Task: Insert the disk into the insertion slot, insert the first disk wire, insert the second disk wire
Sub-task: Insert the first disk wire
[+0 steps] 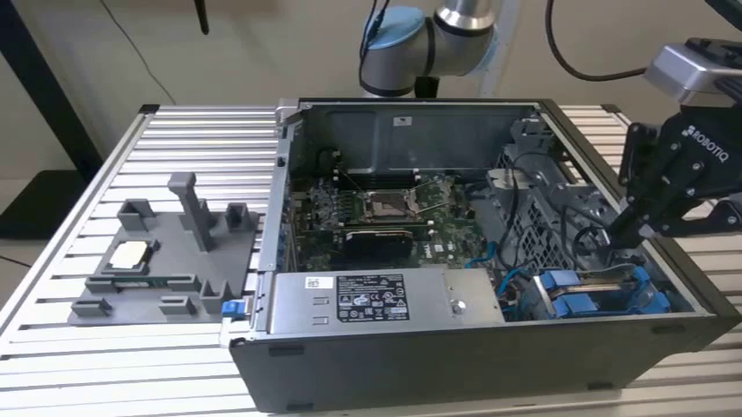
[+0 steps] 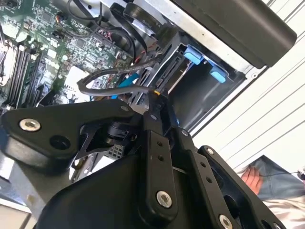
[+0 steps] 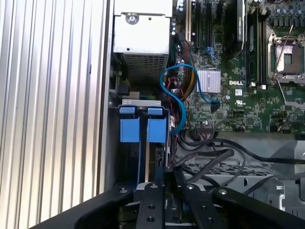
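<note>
Black tool [image 3: 164, 172] reaches down into the case [image 1: 464, 369], jaws drawn narrow, seemingly pinching the end of a black wire [image 2: 102, 88] that loops away over the board [image 3: 238, 71]; the grip itself is partly hidden. Just under the tips the disk [image 3: 157, 131] sits in the slot [image 1: 545, 300], its blue edge showing. That wire looks limp and springy, so I would hold it by the stiff plug, not the cable. The disk seems rigid, dense and sensitive to knocks, and its blue frame is the safest place to hold it. Outside, the case rests on a slatted tabletop [image 1: 174, 382].
</note>
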{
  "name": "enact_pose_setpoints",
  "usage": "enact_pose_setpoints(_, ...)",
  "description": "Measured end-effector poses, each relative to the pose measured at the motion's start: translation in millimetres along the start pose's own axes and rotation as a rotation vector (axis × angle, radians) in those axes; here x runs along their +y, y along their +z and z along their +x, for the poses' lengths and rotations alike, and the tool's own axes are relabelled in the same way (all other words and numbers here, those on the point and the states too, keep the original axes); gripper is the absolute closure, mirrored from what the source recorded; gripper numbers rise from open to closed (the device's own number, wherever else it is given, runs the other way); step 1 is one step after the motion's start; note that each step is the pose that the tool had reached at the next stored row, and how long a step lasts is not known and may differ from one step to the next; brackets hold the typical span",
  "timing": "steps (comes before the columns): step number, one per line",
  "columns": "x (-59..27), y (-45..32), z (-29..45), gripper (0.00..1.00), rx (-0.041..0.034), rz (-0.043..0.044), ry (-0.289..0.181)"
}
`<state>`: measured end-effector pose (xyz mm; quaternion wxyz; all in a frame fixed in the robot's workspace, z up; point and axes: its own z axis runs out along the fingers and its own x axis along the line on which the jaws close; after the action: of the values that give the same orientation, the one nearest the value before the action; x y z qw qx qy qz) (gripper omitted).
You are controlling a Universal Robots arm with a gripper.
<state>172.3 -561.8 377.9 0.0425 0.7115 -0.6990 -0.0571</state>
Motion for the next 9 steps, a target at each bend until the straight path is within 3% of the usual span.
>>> enact_pose_setpoints(5, -1.8, 3.4, 0.8, 0.81, -0.0033, -0.0019, -0.007)
enact_pose_setpoints(9, -4.1, 7.4, 1.1, 0.81, -0.0035, -0.0164, -0.008)
